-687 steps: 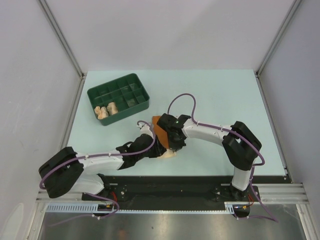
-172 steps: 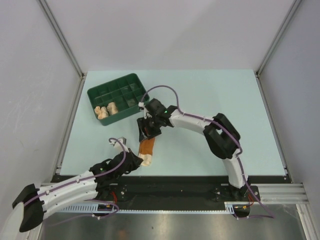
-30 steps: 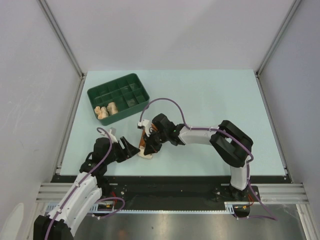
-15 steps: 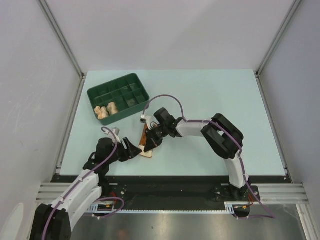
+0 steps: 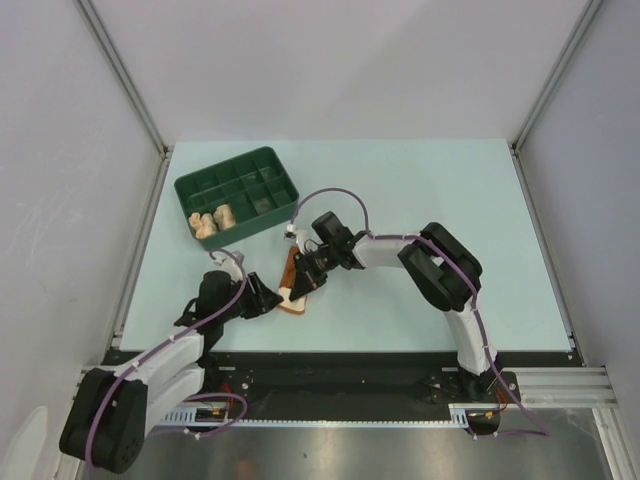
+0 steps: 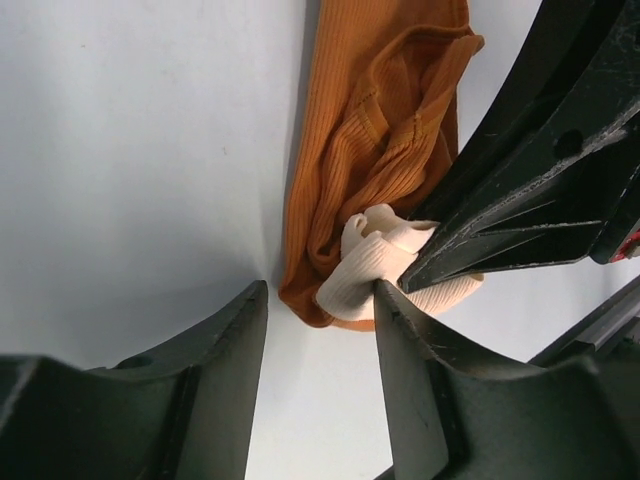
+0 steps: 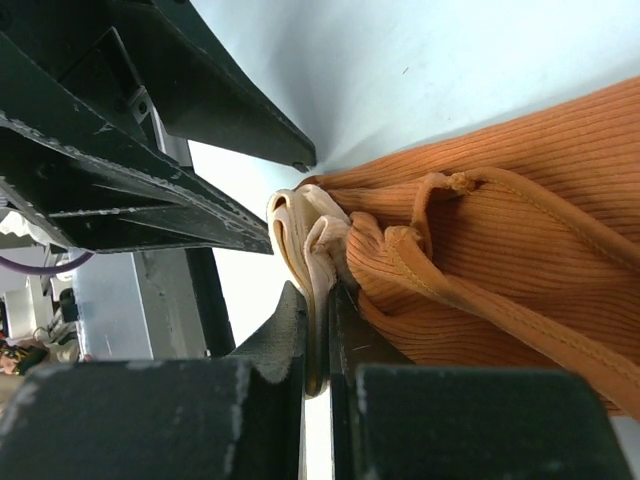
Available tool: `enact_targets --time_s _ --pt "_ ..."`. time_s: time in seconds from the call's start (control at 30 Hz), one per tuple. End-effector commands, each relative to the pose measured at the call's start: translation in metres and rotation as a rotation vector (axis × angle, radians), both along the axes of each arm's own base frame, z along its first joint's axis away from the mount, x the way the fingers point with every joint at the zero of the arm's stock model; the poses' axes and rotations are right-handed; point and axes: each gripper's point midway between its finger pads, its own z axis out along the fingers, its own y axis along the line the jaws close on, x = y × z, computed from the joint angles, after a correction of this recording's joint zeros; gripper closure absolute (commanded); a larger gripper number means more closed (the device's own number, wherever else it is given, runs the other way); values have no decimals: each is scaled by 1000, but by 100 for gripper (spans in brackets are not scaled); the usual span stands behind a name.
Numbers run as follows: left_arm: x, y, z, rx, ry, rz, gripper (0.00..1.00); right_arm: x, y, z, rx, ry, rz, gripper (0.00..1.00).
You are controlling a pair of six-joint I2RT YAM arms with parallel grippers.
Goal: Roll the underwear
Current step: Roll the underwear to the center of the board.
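The rust-orange underwear (image 5: 290,279) with cream edging lies as a narrow bunched strip near the table's front edge. My right gripper (image 5: 304,286) is shut on its cream band (image 7: 308,240), with the ribbed orange cloth (image 7: 520,220) beside the fingers. My left gripper (image 5: 274,302) stands open at the strip's near end. In the left wrist view the left gripper (image 6: 315,325) straddles the folded end (image 6: 370,130); its right finger touches the cream band and its left finger stands apart. Two pale rolled underwear (image 5: 213,220) sit in the tray.
The dark green compartment tray (image 5: 222,165) stands at the back left, apart from both arms. The right arm's purple cable (image 5: 330,195) loops above the cloth. Metal frame posts rise at the table's far corners.
My left gripper has crept closer to the near end of the orange underwear and its jaws have widened. The right gripper, still clamped on the cream band, has shifted to the left.
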Motion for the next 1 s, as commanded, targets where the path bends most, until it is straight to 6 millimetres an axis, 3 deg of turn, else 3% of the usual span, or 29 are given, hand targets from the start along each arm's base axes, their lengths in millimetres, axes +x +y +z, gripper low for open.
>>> enact_targets --time_s 0.0,0.23,0.33,0.4,0.43,0.47,0.57,0.6,0.77,0.93,0.97 --pt "12 -5 3 9 -46 -8 51 23 -4 -13 -37 -42 -61 100" --pt "15 -11 -8 49 -14 -20 66 23 -4 -11 -31 -36 -58 97" --pt "21 -12 -4 51 -33 -15 83 25 -3 -5 -27 -51 -61 92" --pt "25 -13 -3 57 -30 -16 98 27 -4 2 -24 -68 -70 77" --pt "25 -14 -3 60 -26 -23 100 29 -5 5 -24 -77 -74 66" --pt "28 -15 0 63 -19 -23 99 32 -7 6 -37 -88 -90 51" --pt "30 -12 -1 102 19 -20 100 43 -14 24 -51 -142 -133 31" --pt "29 -11 -3 118 36 -22 100 49 -16 39 -35 -175 -147 30" --pt "26 -13 -4 133 112 -44 100 76 -42 73 -97 -331 -253 23" --pt "26 -21 -1 109 137 -75 100 73 -50 81 -195 -538 -226 23" --pt "29 -23 2 106 132 -83 100 58 -39 85 -189 -574 -184 23"
